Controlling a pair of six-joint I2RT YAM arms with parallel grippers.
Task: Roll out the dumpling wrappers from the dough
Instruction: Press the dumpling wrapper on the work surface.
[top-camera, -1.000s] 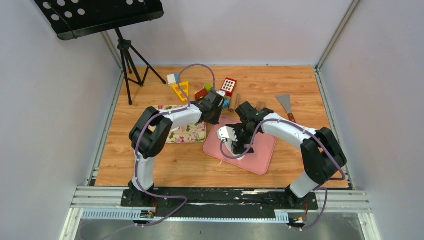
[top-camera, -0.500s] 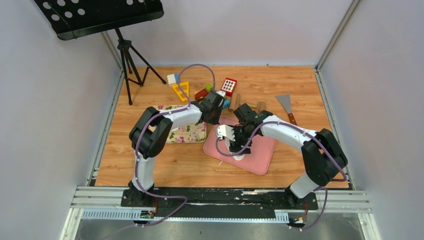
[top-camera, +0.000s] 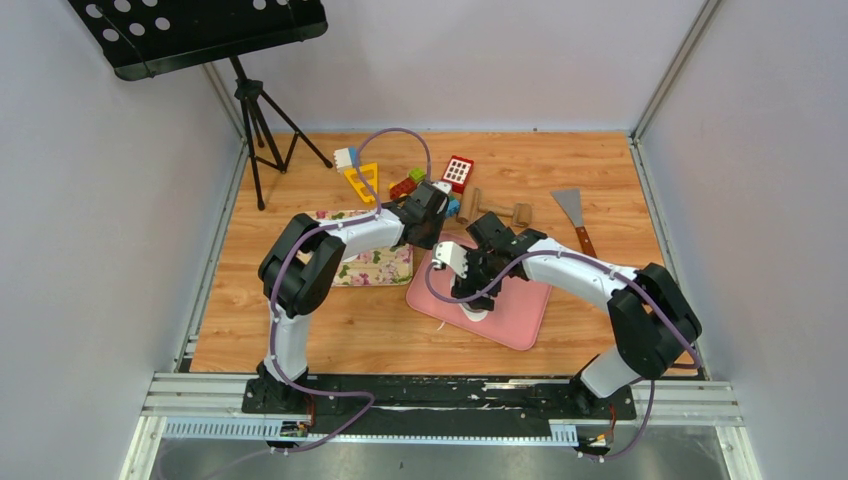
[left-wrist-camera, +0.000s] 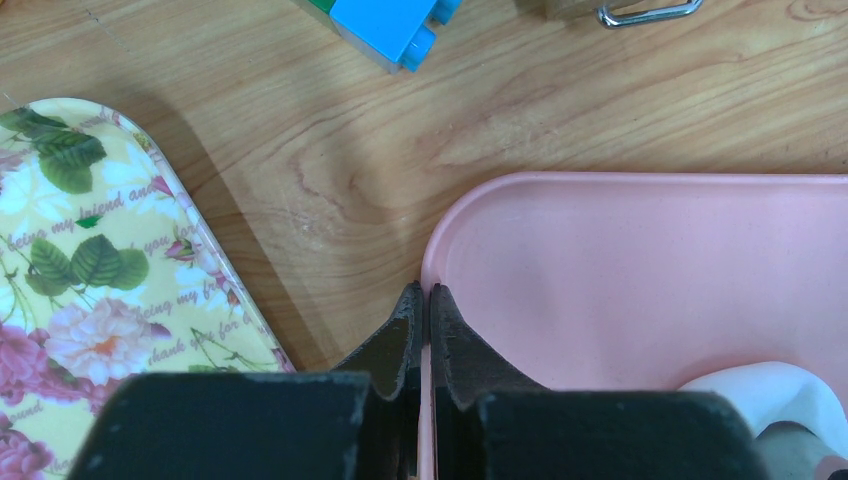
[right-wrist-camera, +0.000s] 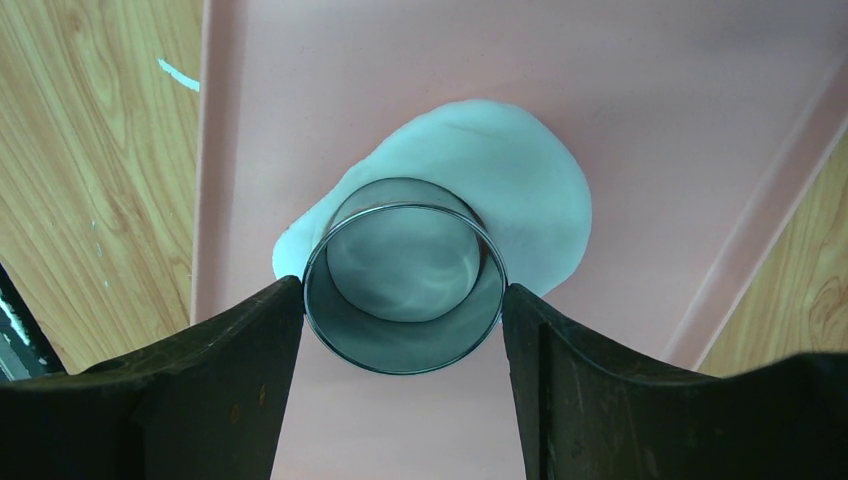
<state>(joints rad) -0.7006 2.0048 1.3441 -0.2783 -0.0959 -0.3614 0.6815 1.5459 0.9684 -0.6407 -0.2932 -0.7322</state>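
Observation:
The dough (right-wrist-camera: 530, 190) is a flattened white sheet on the pink mat (right-wrist-camera: 400, 60). It also shows in the top view (top-camera: 476, 314) and at the left wrist view's lower right corner (left-wrist-camera: 770, 385). My right gripper (right-wrist-camera: 403, 290) (top-camera: 470, 288) is shut on a small metal ring (right-wrist-camera: 405, 345) and holds it over the sheet's near part; I cannot tell whether the ring touches it. My left gripper (left-wrist-camera: 421, 290) (top-camera: 432, 236) is shut on the pink mat's far left rim (left-wrist-camera: 428, 262). A round white piece shows partly on the floral tray, under my left arm.
A floral tray (top-camera: 375, 265) (left-wrist-camera: 70, 250) lies left of the mat. Toy bricks (top-camera: 425, 182), wooden roller pieces (top-camera: 497, 211) and a scraper (top-camera: 570, 207) lie behind the mat. A blue brick (left-wrist-camera: 390, 25) is close by. A tripod (top-camera: 255, 110) stands at the back left.
My right gripper has turned in place over the mat. The left arm has not moved.

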